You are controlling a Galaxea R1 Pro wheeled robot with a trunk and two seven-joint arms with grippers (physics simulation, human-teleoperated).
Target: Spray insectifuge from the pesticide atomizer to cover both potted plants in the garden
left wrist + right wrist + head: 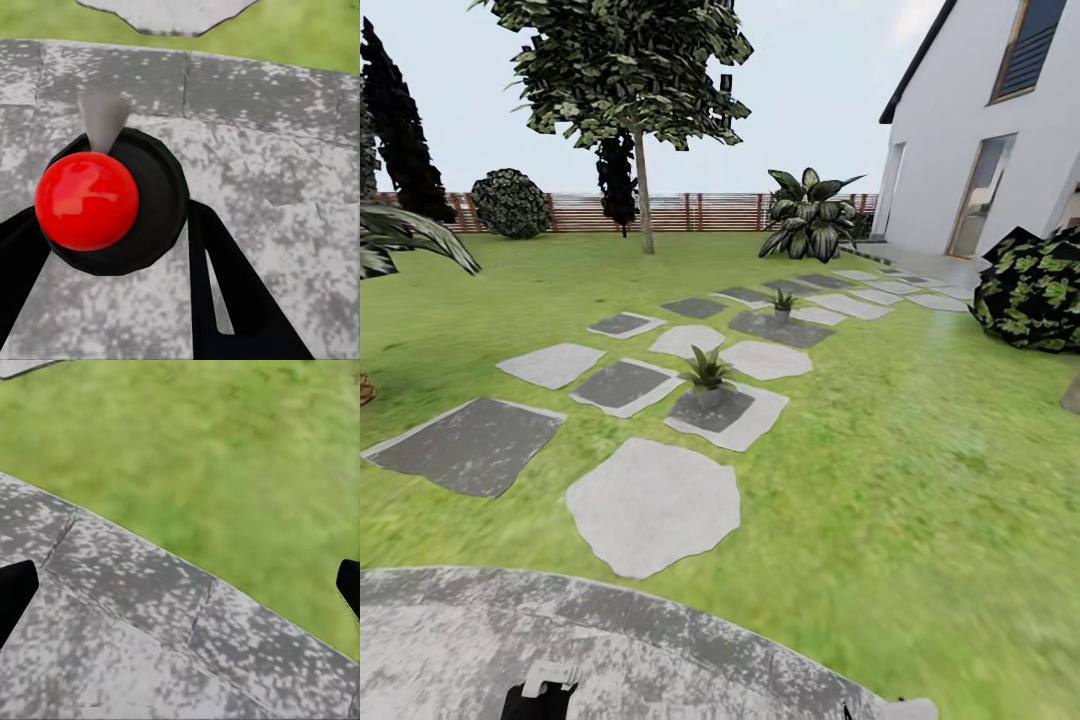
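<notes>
Looking from the head, two potted plants [709, 373] [783, 302] stood on stepping stones [653, 505]. At the left wrist, the left gripper [112, 255] clasped the pesticide atomizer [112, 199] over the patio [285, 150]. At the right wrist, the right gripper [180, 585] gaped wide above the patio edge.

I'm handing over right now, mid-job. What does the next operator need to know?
Left gripper: appears closed on the pesticide atomizer, over the paved patio.
Right gripper: open, empty, above the patio edge.
Near potted plant and far potted plant: each on a stepping stone ahead on the lawn.
Done: atomizer in hand, it seems.
Left: approach and spray both plants.
</notes>
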